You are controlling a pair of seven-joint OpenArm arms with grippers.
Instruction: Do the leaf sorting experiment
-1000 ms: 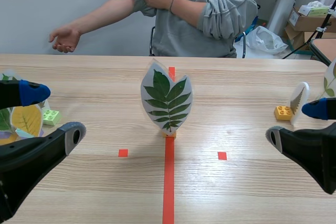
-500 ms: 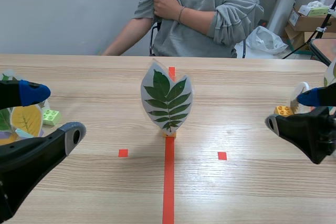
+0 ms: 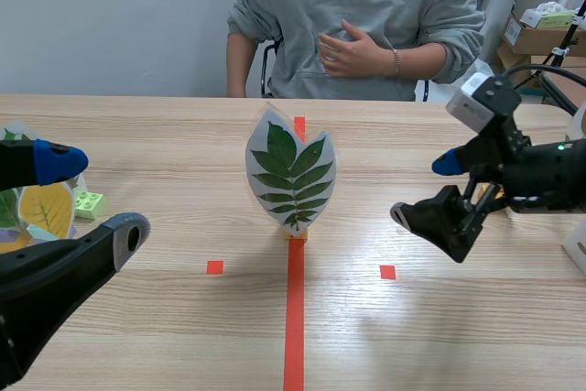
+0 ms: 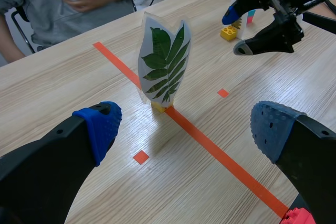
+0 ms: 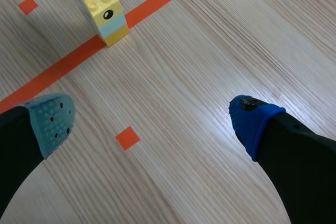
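Pale wood made up the tabletop (image 3: 183, 327), and at its middle, about midway between the left and right edges, the green leaf card (image 3: 291, 176) stood upright in a small yellow block (image 4: 158, 107). That block sat on the orange-red tape line (image 3: 294, 318), which ran from the near edge toward the far edge. We saw the left fingers (image 3: 114, 243) spread wide at the near left corner, holding nothing, with the card ahead of them and well apart. The right fingers (image 3: 435, 224) were also spread wide and empty, hanging over the tabletop between the card and the right edge, near a red tape square (image 3: 387, 272). In the right wrist view a banded block (image 5: 105, 14), yellow with a pale blue stripe, lay on the tape line ahead of those fingers; we could not tell whether it was the card's base. By the left edge stood a yellow leaf card (image 3: 44, 210) with a green block (image 3: 89, 203) just beside it. An orange block (image 4: 229, 33) sat toward the right edge. Beyond the far edge a person (image 3: 366, 6) sat with one hand (image 3: 352, 50) at the chest.
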